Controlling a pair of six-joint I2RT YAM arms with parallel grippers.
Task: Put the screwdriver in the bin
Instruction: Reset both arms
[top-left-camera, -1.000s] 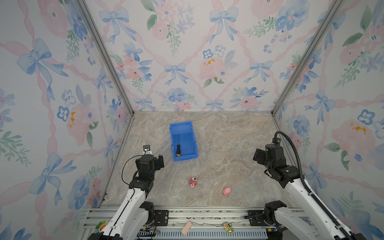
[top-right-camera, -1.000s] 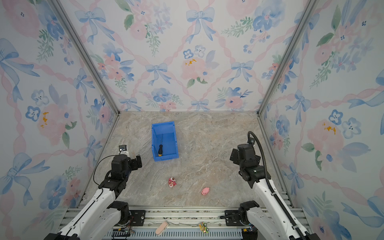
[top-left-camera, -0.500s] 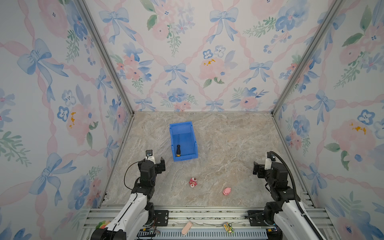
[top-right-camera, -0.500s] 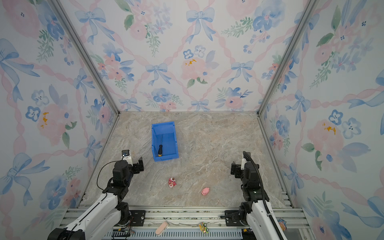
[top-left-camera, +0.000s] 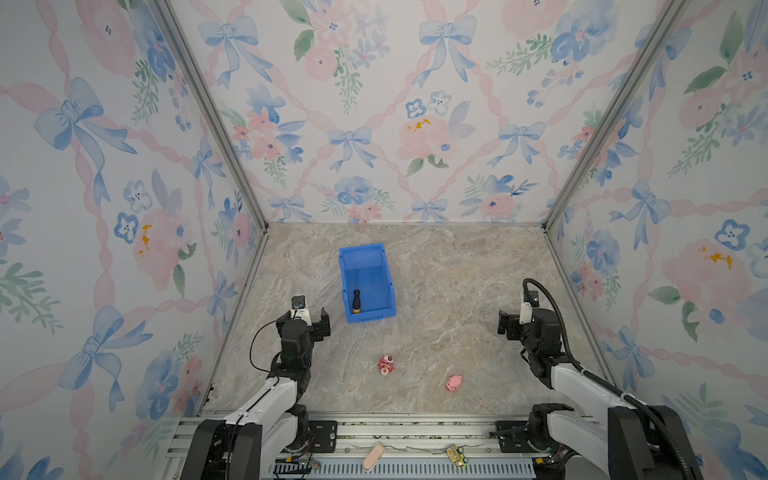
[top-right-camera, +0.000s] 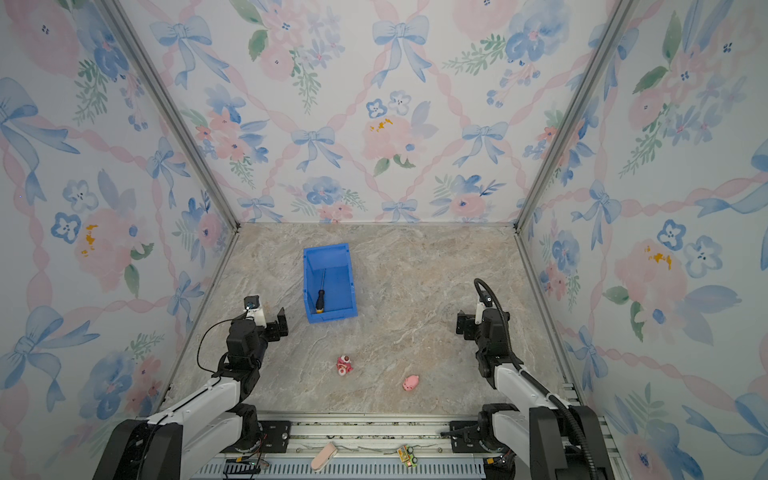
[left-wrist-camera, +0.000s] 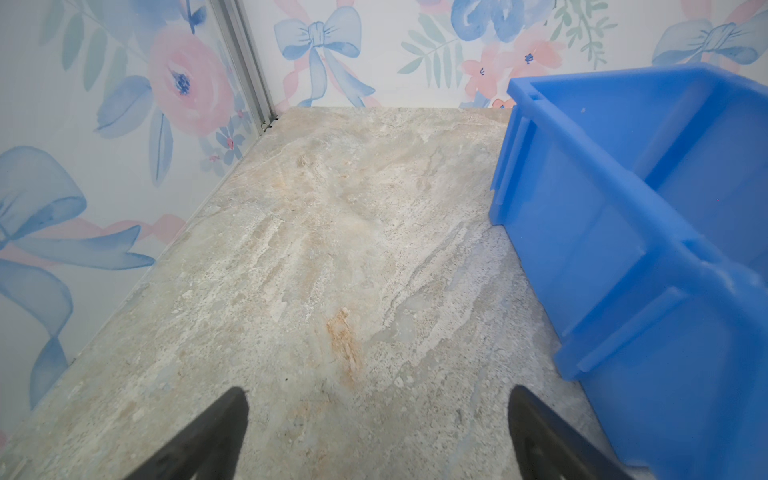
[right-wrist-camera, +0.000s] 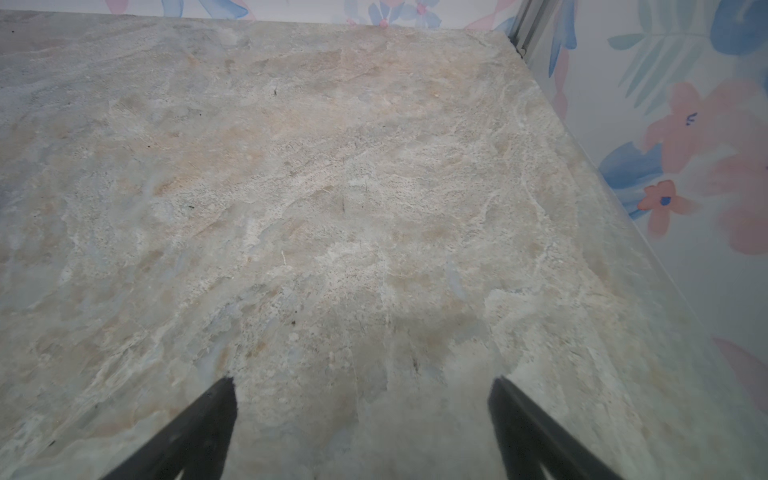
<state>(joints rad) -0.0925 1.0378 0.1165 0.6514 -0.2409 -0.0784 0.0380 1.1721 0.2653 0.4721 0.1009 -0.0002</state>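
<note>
Arms re-extending at 9 and 3 o'clock; left gripper and right gripper gaping, empty; screwdriver lying in bin, looking done.

Both arms low, both grippers wide and empty.
The left arm rises from its base at the near edge with the elbow folded, and its wrist holds the left gripper pointing to the far side, fingers spread wide. The right arm stands in about the same pose on its side. The right gripper also points away, its fingers wide apart.
</note>
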